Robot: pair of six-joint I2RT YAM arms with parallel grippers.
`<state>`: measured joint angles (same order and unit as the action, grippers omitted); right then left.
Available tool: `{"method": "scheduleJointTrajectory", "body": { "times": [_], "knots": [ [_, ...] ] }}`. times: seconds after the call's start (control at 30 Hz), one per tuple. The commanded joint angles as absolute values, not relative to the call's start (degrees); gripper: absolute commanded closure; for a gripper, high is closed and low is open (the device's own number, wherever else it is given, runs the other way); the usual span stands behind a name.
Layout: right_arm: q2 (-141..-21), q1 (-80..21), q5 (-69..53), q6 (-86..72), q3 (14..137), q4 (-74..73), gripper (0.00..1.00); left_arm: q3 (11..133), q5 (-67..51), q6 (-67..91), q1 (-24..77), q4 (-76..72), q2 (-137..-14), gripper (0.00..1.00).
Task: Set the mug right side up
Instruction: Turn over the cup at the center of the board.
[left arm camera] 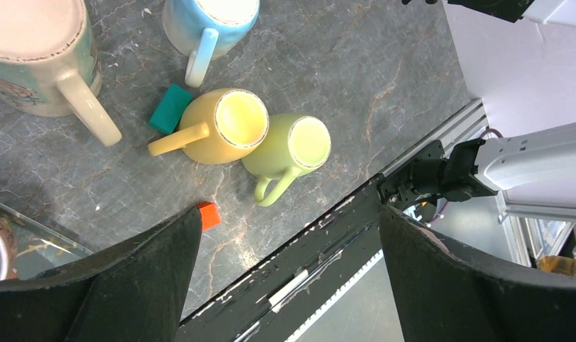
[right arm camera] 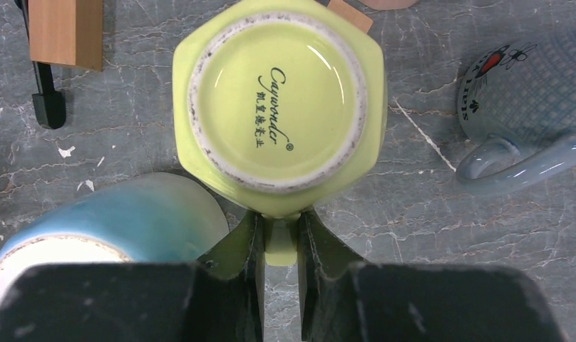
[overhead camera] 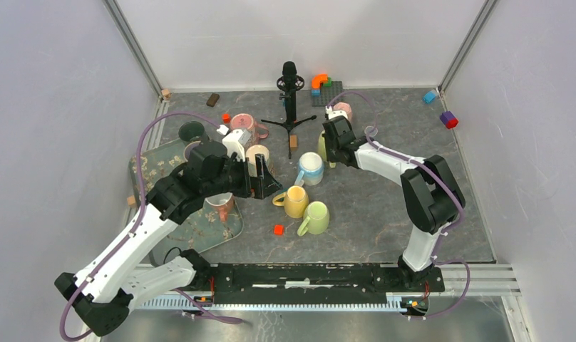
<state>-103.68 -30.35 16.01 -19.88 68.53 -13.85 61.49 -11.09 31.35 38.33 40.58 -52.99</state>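
Your right claw (right arm camera: pixel 280 226) is clenched on the handle (right arm camera: pixel 281 248) of the upside-down mug (right arm camera: pixel 278 107), top center of the right wrist frame; it looks like glazed ceramic, so probably stiff, heavyish, slick and chippable: pinch hard at the handle root; left claw (left arm camera: pixel 289 221) gapes wide.

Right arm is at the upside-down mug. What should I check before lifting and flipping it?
1. Lime mug base up, needs turning: ok.
2. Right pincer shut on its handle: ok.
3. Handle seated deep between the fingers: cannot tell.
4. Room to swing: not ok, blue mug sits close beside it.
5. Left pincer open, away over the yellow mug: ok.
6. Lime mug empty inside: cannot tell.
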Motion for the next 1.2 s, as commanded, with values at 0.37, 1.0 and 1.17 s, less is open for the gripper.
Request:
{"method": "scheduleJointTrajectory", "body": {
  "times": [0.37,1.0,1.17],
  "knots": [
    [-89.92,-29.91,16.77,-21.26,61.75,-10.6,1.0,55.52,-11.87,39.44,38.19,33.05,-48.73,0.0],
    [-72.21,-29.94,16.66,-22.68,54.9,-10.84,1.0,53.28,-13.17,41.0,38.17,29.5,-47.36,0.0],
    [-67.57,-29.92,15.98,-23.21,53.65,-11.29,1.0,52.58,-13.4,41.61,38.14,27.76,-47.64,0.0]
  ]
}}
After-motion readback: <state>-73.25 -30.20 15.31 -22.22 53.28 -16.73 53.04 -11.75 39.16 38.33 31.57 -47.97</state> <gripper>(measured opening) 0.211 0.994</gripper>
